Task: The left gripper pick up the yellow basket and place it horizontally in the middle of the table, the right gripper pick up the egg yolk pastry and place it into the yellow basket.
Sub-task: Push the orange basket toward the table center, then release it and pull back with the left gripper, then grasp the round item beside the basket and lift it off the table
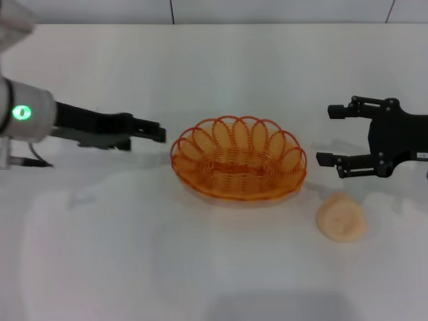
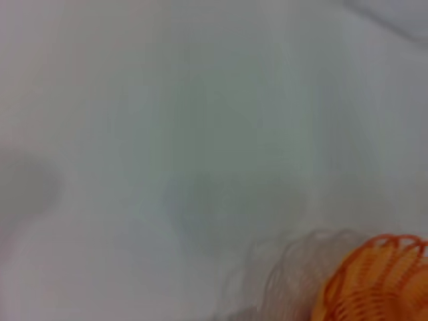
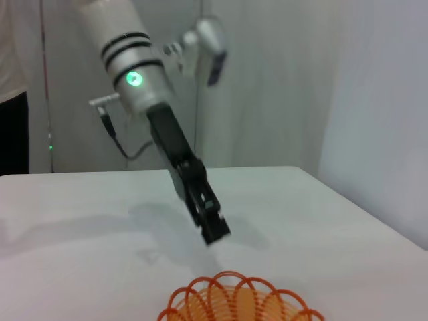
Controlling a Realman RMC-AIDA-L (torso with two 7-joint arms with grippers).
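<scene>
The yellow basket (image 1: 238,182) stands upright and empty on the white table (image 1: 134,254), near its middle, with its long side across my view. It also shows in the left wrist view (image 2: 381,284) and the right wrist view (image 3: 231,304). My left gripper (image 1: 160,132) hovers just left of the basket's rim, apart from it; the right wrist view shows it (image 3: 214,227) beyond the basket. My right gripper (image 1: 326,135) is open and empty to the right of the basket. The egg yolk pastry (image 1: 341,217) lies on the table in front of it.
The table's far edge meets a light wall (image 1: 267,10) at the back. A cable (image 1: 30,160) hangs by the left arm.
</scene>
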